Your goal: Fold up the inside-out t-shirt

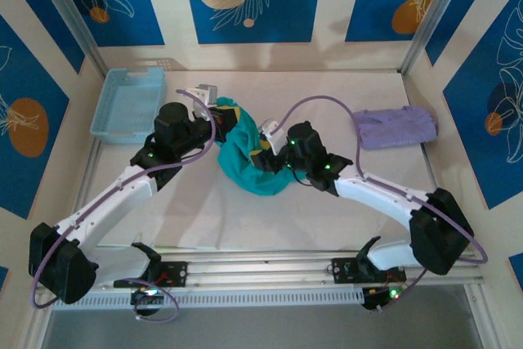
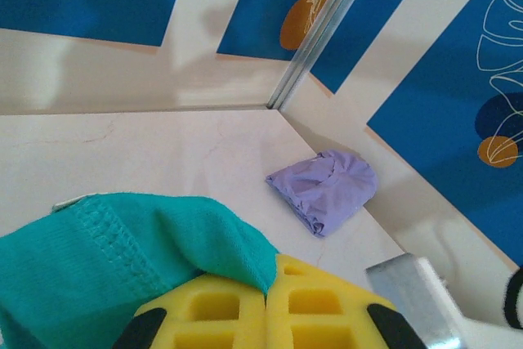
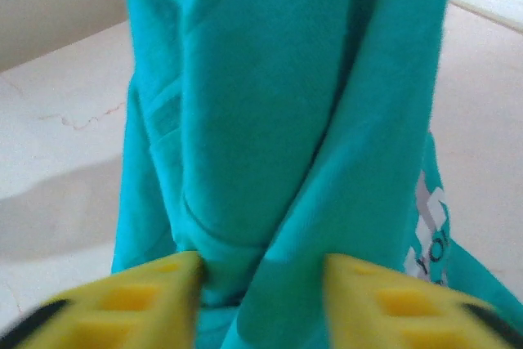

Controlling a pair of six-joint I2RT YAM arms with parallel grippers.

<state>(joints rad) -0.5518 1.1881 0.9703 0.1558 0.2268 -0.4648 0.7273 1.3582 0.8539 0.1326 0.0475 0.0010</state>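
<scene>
Teal-green inside-out t-shirt (image 1: 248, 163) bunched at the middle of the pale surface (image 1: 204, 218), between the two arms. Its long axis runs from the far-left end, at the left pincer (image 1: 222, 110), slanting toward the near edge and slightly right, where the widest fold of cloth rests on the surface. No neck or hem direction can be made out in the bundle.

Left pincer — yellow pads (image 2: 221, 308) pressed together on a fold of the shirt; in the left wrist view a stitched seam of the teal cloth lies just left of the pinch.

Right pincer (image 1: 263, 155) — meets the shirt's right flank, about halfway along the bundle. In the right wrist view its yellow fingers (image 3: 155, 292) stand apart, with a hanging column of teal cloth filling the gap between them. Whether they press on the cloth cannot be told.

Print: in the right wrist view, pale marks with dark characters appear at the cloth's right edge, too blurred to read.

Also on the surface: a pale lavender folded garment (image 1: 395, 127) near the far right corner and a light blue basket (image 1: 127, 108) at the far left corner, both well apart from the shirt.
</scene>
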